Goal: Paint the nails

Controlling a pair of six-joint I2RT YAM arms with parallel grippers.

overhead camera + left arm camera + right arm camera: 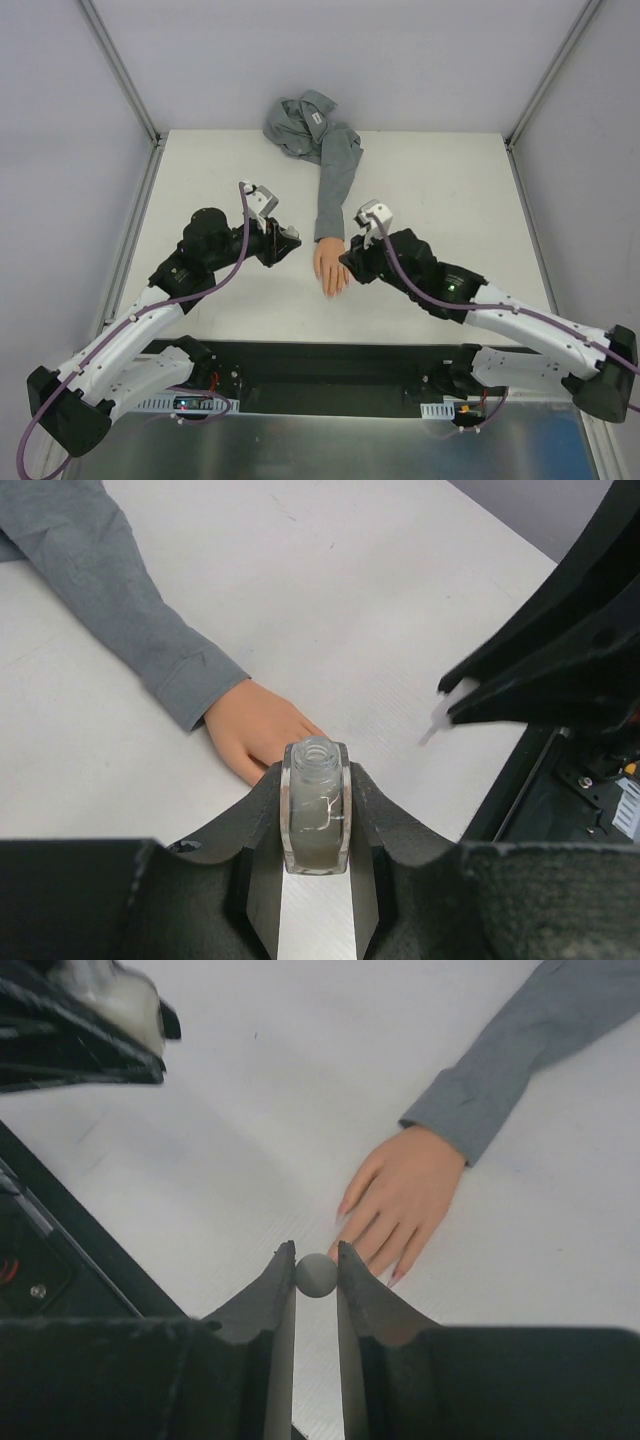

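My R arm's right end effector was pinched tight on a small grey knob. I took it for the brush cap, though no bristles showed from that wrist cam. My left end effector was clamped on the little clear bottle, which stood upright w/ its neck open. Just past the R fingertips, slightly to their right, lay the mannequin hand, palm down on the desk. Its long axis ran near-to-far, w/ the fingers aimed back at my bases, so the nails were the closest part to me. They were tiny pinkish tips, too small to judge any coat. From the top cam the R arm sat right beside the fingers, while the L was near but apart, on the other side. So the R was the one to reach in, approx. straight ahead and a touch right. Beyond came the grey sleeve, then the bunched shirt at the far edge.
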